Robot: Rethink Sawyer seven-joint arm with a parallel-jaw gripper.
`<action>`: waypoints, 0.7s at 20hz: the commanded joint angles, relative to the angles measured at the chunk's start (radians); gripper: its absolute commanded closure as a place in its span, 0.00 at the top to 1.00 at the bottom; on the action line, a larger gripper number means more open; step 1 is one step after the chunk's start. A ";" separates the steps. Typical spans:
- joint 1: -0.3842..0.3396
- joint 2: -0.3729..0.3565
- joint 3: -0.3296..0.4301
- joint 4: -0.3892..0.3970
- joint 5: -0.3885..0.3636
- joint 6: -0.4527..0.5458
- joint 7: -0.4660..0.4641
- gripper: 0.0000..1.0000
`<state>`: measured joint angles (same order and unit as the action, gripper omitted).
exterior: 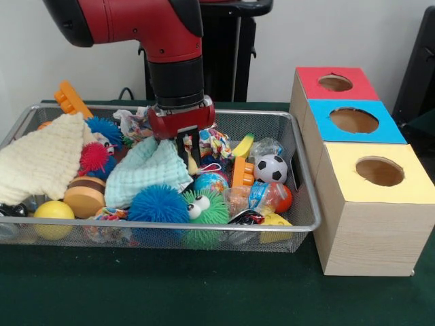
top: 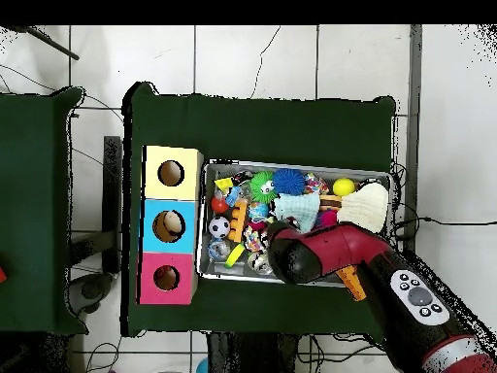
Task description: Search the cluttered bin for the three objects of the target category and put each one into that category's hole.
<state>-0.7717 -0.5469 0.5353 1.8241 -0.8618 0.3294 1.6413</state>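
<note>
Toys and cloths crowd the wire bin point(exterior: 299, 173) on the green table point(exterior: 170, 292): a pale yellow cloth point(exterior: 41, 159) at the front view's left, a mint cloth point(exterior: 146, 170) near the middle, a blue spiky ball point(exterior: 158, 204), a green spiky ball with eyes point(exterior: 207, 210), a yellow ball point(exterior: 54, 212), a small soccer ball point(exterior: 270, 168) and an orange plastic piece point(exterior: 242, 171) among them. Which of these belong to the target category cannot be told from either view. The gripper point(exterior: 189, 151) hangs from the red and black arm point(exterior: 170, 41) down into the middle of the bin, its dark fingers point(exterior: 193, 146) reaching in just beside the mint cloth; whether they are parted or clamped on anything cannot be told, since the clutter hides the tips. Just beside the bin stands the wooden box point(exterior: 367, 231) with three round holes, under a red top point(exterior: 336, 83), a blue top point(exterior: 353, 121) and a yellow top point(exterior: 379, 171). In the overhead view something pale shows inside the blue top's hole point(top: 171, 226).
</note>
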 commanded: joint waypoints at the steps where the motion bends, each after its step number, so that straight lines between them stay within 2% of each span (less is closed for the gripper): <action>1: -0.041 -0.096 0.063 0.028 0.060 0.094 -0.066 0.00; 13: -0.049 -0.182 0.084 0.070 0.141 0.143 -0.088 0.00; 14: -0.060 -0.168 0.077 0.032 0.154 0.166 -0.094 0.00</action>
<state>-0.8128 -0.6812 0.5485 1.8631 -0.7566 0.3529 1.6413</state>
